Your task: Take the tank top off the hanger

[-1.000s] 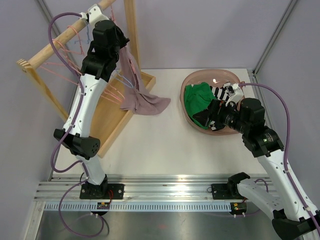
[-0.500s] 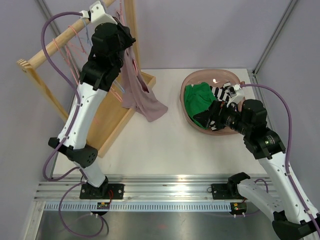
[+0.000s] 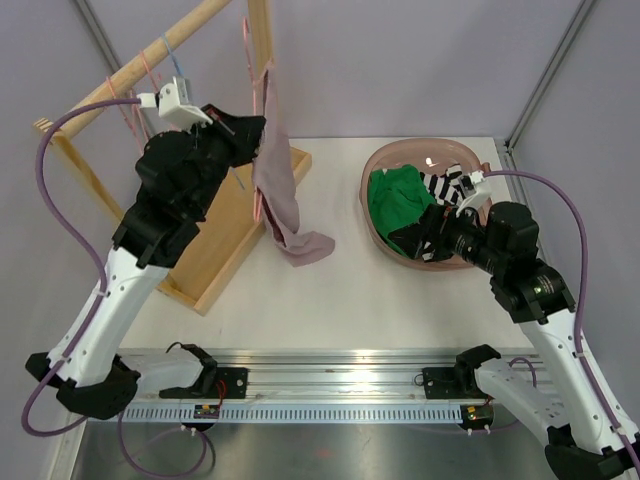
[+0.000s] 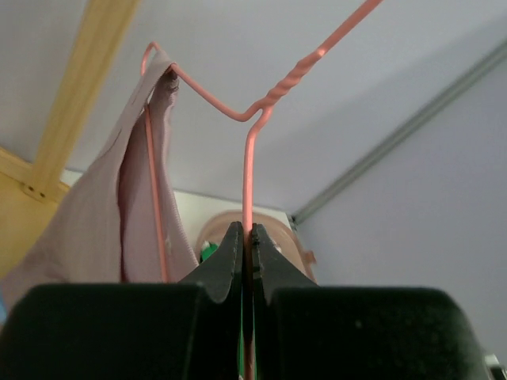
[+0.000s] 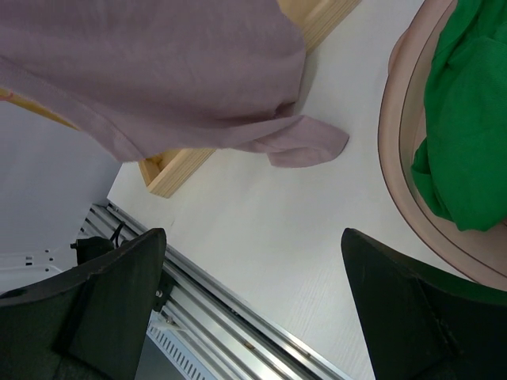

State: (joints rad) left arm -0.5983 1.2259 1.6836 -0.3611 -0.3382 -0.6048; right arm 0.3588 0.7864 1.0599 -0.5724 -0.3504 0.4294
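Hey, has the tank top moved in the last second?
Yes. In the top view the tank top has drawn its hem in from the right and toward the near edge of the table, farther from the wooden rack.

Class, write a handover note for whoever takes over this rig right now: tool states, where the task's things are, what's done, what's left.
Left tool: shut on the pink hanger, below its twisted neck.
Right tool: open, holding nothing, by the basin.
Tank top: draped on the hanger, hem resting on the table.
Done: hanger gripped. Left: pull the tank top off.
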